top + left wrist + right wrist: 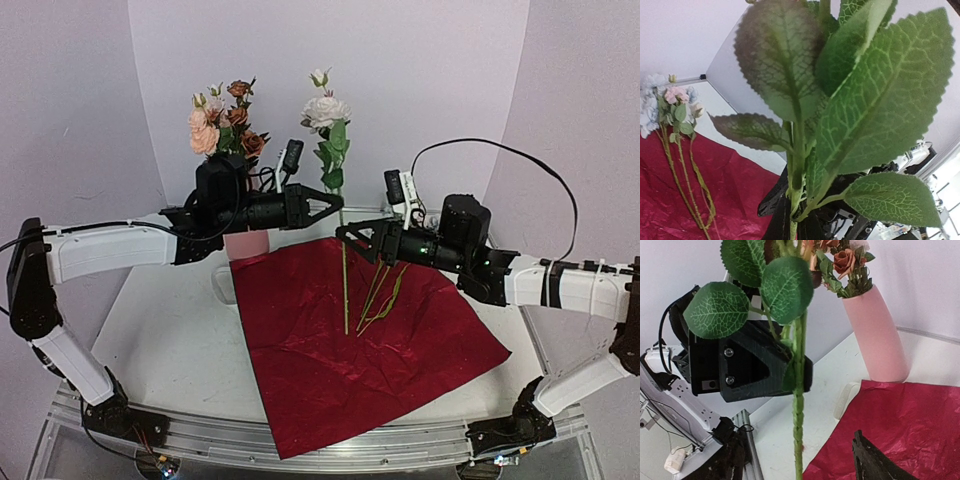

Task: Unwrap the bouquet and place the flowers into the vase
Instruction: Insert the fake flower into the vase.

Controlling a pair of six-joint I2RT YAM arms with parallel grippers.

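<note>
The red wrapping paper (330, 370) lies spread flat on the table (170, 340), with a few loose stems (381, 293) on it. Over its far edge the right gripper (347, 233) stands with its jaws wide apart, gripping nothing. The left gripper (330, 208) pinches the white rose (326, 110) upright by its stem. Behind them the vase (247, 243) holds peach blooms (205, 135).

No readable txt, labels or nos. anywhere in view.
</note>
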